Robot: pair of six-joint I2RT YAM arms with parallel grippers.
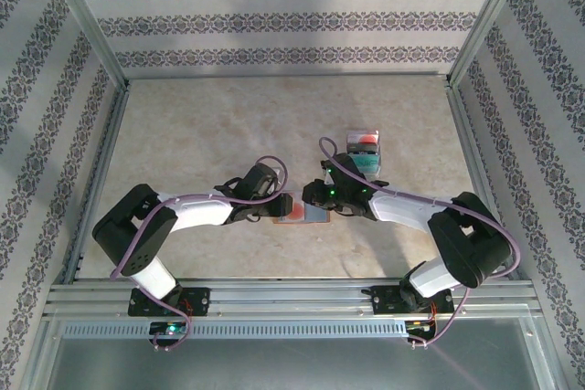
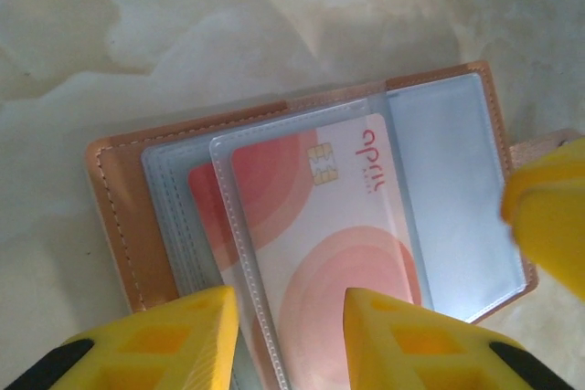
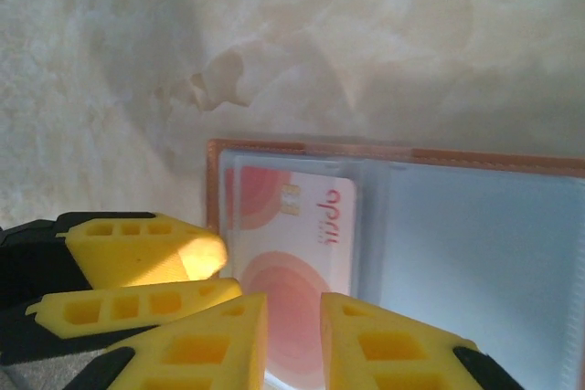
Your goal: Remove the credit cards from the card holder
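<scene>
1. Tabletop [image 1: 201,125]: pale beige with a cloudy, marbled pattern and a matte finish. Close up it showed soft mottling.
2. Back wall [image 1: 292,20]: white paper with horizontal bands of dark floral print.
3. Left wall [image 1: 37,89] and right wall [image 1: 548,89]: same paper, with the bands slanting in this view.
4. Metal posts: left post [image 1: 85,20] and right post [image 1: 489,15] stood at the back corners.
5. Silver rails [image 1: 292,294] ran along the near edge.
6. Slotted strip [image 1: 274,328] lay just below the rails.
</scene>
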